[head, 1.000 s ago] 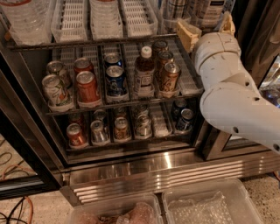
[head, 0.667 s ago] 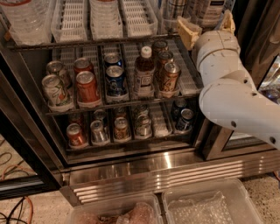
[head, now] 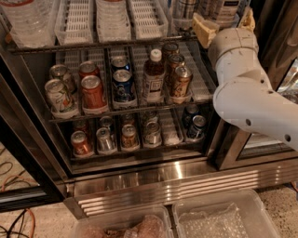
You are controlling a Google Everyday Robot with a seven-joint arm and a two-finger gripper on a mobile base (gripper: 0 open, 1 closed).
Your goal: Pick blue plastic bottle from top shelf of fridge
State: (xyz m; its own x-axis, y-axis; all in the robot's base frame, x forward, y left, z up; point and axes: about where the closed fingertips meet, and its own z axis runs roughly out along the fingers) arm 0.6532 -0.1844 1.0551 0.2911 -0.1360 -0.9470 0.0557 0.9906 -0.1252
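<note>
The gripper (head: 226,23), spread wide, hangs at one o'clock before the top shelf (head: 93,46). The blue plastic bottle (head: 222,8) stands just beyond, and a can (head: 185,8) crowds its nine o'clock side. White lanes (head: 111,18) at twelve o'clock lie free.

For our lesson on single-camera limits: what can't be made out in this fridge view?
Camera view:
Blue plastic bottle: upper part cut off by top edge, base behind the tool, which is at the top shelf's right end.
Water bottles, top left: cut off by top edge.
Rear cans: behind front cans.
</note>
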